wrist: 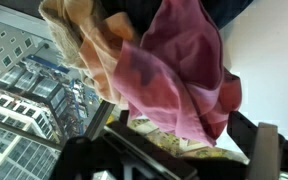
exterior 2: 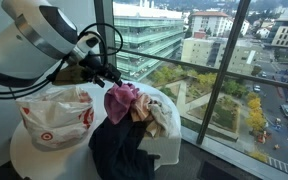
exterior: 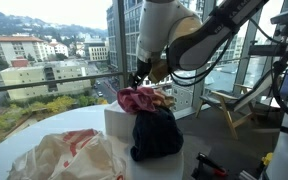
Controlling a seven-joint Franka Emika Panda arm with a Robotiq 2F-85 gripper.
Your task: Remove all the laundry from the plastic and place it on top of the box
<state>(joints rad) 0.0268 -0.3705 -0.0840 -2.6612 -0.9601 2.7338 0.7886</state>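
1. Three garments are sitting on the white box. A pink cloth is bunching on top, a tan cloth is lying just beside it, and a dark garment is draping down the box's front.
2. The gripper is hovering just above the pink cloth. In the wrist view its fingers are showing blurred but spread apart, with the pink cloth filling the frame beyond them.
3. The plastic bag, bearing red markings, is resting crumpled on the round white table beside the box, apart from the gripper. Whether it is holding more laundry I cannot tell.
4. City buildings are showing through the windows.
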